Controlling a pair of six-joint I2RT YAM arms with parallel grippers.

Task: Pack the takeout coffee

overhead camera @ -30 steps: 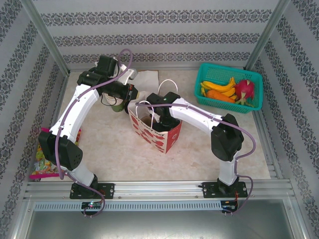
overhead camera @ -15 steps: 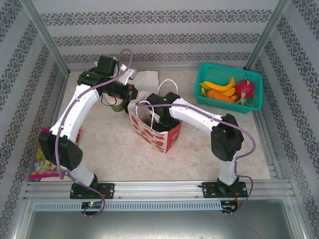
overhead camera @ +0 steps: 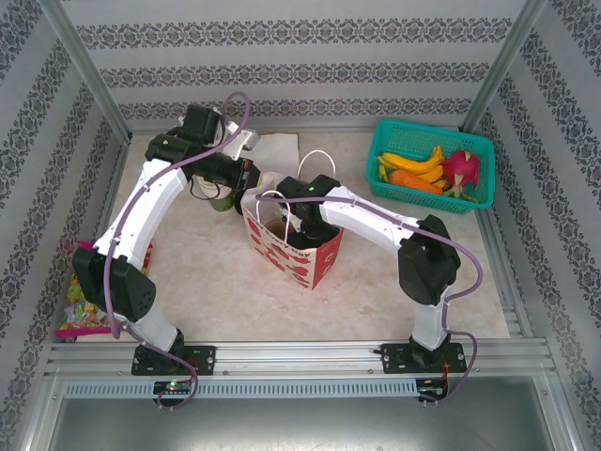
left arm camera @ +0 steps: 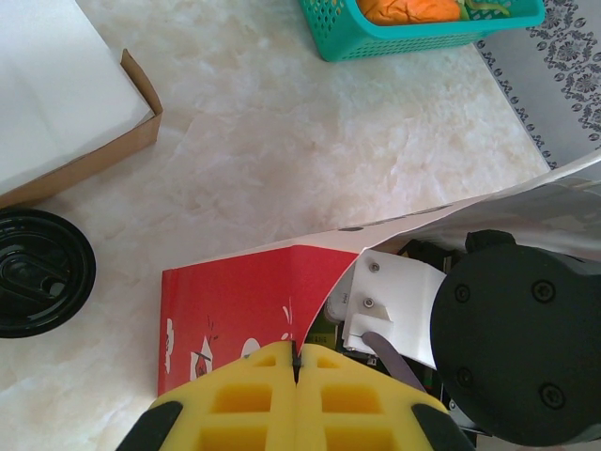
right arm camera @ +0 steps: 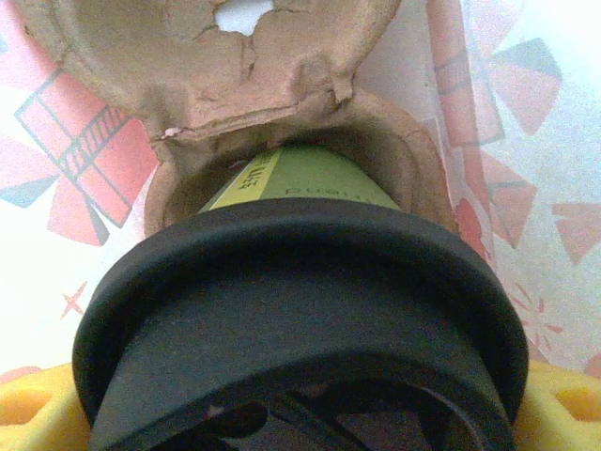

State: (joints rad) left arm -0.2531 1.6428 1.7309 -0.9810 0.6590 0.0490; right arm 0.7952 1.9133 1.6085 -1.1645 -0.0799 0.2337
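Note:
The takeout coffee [right arm camera: 300, 178], an olive-green cup with a black lid [right arm camera: 300, 282], sits in a brown pulp carrier [right arm camera: 235, 56] inside the red-patterned paper bag [overhead camera: 305, 263]. My right gripper [right arm camera: 299, 404] is down in the bag, its yellow fingers [right arm camera: 28, 404] closed on either side of the cup's lid. My left gripper [left arm camera: 296, 362] is shut on the bag's rim [left arm camera: 235, 301] at its back left corner and holds it apart. From above, the left gripper [overhead camera: 246, 180] is at that corner, and the right wrist [overhead camera: 291, 225] fills the bag's mouth.
Another black lid lies on the table left of the bag. A cardboard box with a white lining [left arm camera: 56, 103] lies behind it. A teal basket [overhead camera: 385, 141] of fruit is at the back right. Candy packets [overhead camera: 80, 315] lie at the left edge.

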